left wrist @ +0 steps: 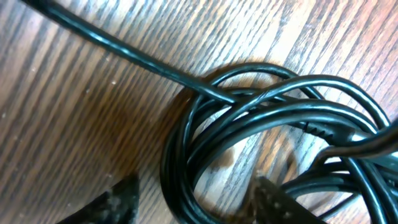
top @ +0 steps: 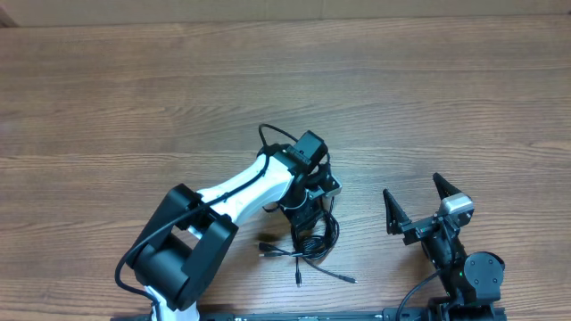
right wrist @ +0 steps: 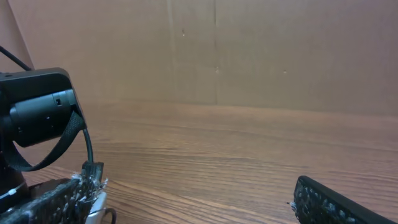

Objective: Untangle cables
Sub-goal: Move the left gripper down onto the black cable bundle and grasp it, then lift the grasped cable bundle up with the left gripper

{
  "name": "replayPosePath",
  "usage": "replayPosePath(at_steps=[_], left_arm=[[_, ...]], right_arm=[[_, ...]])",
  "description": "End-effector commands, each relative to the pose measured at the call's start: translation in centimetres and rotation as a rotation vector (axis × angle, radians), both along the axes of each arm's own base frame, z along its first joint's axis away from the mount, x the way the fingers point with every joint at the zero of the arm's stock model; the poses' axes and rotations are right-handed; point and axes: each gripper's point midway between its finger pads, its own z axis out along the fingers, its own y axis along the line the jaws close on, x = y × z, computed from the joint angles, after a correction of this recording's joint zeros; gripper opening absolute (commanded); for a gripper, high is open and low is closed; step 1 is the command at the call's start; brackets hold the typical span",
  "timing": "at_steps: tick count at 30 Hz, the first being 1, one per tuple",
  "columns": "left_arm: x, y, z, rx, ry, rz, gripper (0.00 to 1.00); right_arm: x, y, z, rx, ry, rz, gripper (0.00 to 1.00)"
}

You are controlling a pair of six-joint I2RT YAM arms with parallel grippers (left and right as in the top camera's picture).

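The cables (top: 316, 239) are thin black cords looped in a tangled bundle on the wooden table, with loose plug ends trailing toward the front. In the left wrist view the coil (left wrist: 261, 112) fills the frame, and one strand runs off to the upper left. My left gripper (top: 306, 210) is low over the back of the bundle. Its fingers (left wrist: 199, 205) are open and straddle the left side of the coil, not closed on it. My right gripper (top: 411, 185) is open and empty to the right of the cables, and its fingers (right wrist: 199, 202) show only bare table between them.
The wooden table (top: 134, 107) stretches far to the back and left. A brown wall (right wrist: 249, 50) stands behind it. The left arm's wrist camera (right wrist: 37, 112) shows at the left of the right wrist view. The arm bases are at the front edge.
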Motion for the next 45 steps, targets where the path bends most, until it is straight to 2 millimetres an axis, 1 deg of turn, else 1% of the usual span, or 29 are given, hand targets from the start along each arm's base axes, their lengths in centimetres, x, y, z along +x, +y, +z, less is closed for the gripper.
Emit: replayPosePath(at_steps=[1, 2, 3, 6, 8, 10, 12, 13, 14, 15, 19, 22, 26, 27, 28, 31, 32, 33, 35, 37, 39, 45], left_arm=[[-1.7, 0.5, -1.6, 0.033, 0.042, 0.004, 0.46], [-1.8, 0.5, -1.7, 0.034, 0.042, 0.008, 0.42], [-1.8, 0.5, -1.8, 0.035, 0.043, 0.006, 0.41], [-2.0, 0.9, -2.5, 0.056, 0.033, 0.024, 0.34], [-1.8, 1.6, -3.2, 0.097, 0.001, 0.065, 0.32], [-1.9, 1.7, -3.5, 0.106, -0.007, 0.068, 0.31], [-1.9, 1.5, -3.6, 0.103, -0.013, 0.067, 0.25], [-1.7, 1.5, -3.6, 0.104, -0.019, 0.071, 0.19], [-1.2, 1.8, -3.7, 0.125, -0.041, 0.099, 0.10], [-0.8, 2.0, -3.7, 0.142, -0.061, 0.127, 0.04], [0.3, 1.8, -3.6, 0.138, -0.105, 0.157, 0.04], [1.7, 1.6, -2.7, 0.144, -0.159, 0.181, 0.04], [4.5, 0.3, 0.8, 0.108, -0.265, 0.213, 0.04], [5.8, -0.2, 2.8, 0.082, -0.324, 0.225, 0.04], [6.5, -0.5, 3.9, 0.066, -0.358, 0.233, 0.04], [9.2, -1.1, 8.6, 0.021, -0.503, 0.270, 0.04], [9.8, -1.2, 9.9, 0.007, -0.540, 0.281, 0.04], [10.7, -1.4, 12.0, -0.021, -0.597, 0.289, 0.04], [11.7, -1.9, 15.4, -0.077, -0.688, 0.281, 0.04], [12.1, -2.2, 17.7, -0.123, -0.743, 0.268, 0.04], [12.2, -2.3, 19.2, -0.152, -0.777, 0.264, 0.04], [12.0, -2.2, 22.5, -0.220, -0.838, 0.279, 0.04]], right_arm=[[0.1, -0.2, -0.2, -0.001, -0.004, -0.011, 1.00], [0.1, -0.2, -0.2, -0.001, -0.004, -0.011, 1.00], [0.1, -0.2, -0.2, -0.001, -0.004, -0.011, 1.00], [0.1, -0.2, -0.2, -0.001, -0.004, -0.011, 1.00], [0.1, -0.2, -0.2, -0.001, -0.004, -0.011, 1.00], [0.1, -0.2, -0.2, -0.001, -0.004, -0.011, 1.00], [0.1, -0.2, -0.2, -0.001, -0.004, -0.011, 1.00], [0.1, -0.2, -0.2, -0.001, -0.004, -0.011, 1.00], [0.1, -0.2, -0.2, -0.001, -0.004, -0.011, 1.00], [0.1, -0.2, -0.2, -0.001, -0.004, -0.011, 1.00], [0.1, -0.2, -0.2, -0.001, -0.004, -0.011, 1.00], [0.1, -0.2, -0.2, -0.001, -0.004, -0.011, 1.00], [0.1, -0.2, -0.2, -0.001, -0.004, -0.011, 1.00], [0.1, -0.2, -0.2, -0.001, -0.004, -0.011, 1.00], [0.1, -0.2, -0.2, -0.001, -0.004, -0.011, 1.00], [0.1, -0.2, -0.2, -0.001, -0.004, -0.011, 1.00], [0.1, -0.2, -0.2, -0.001, -0.004, -0.011, 1.00], [0.1, -0.2, -0.2, -0.001, -0.004, -0.011, 1.00], [0.1, -0.2, -0.2, -0.001, -0.004, -0.011, 1.00], [0.1, -0.2, -0.2, -0.001, -0.004, -0.011, 1.00], [0.1, -0.2, -0.2, -0.001, -0.004, -0.011, 1.00], [0.1, -0.2, -0.2, -0.001, -0.004, -0.011, 1.00]])
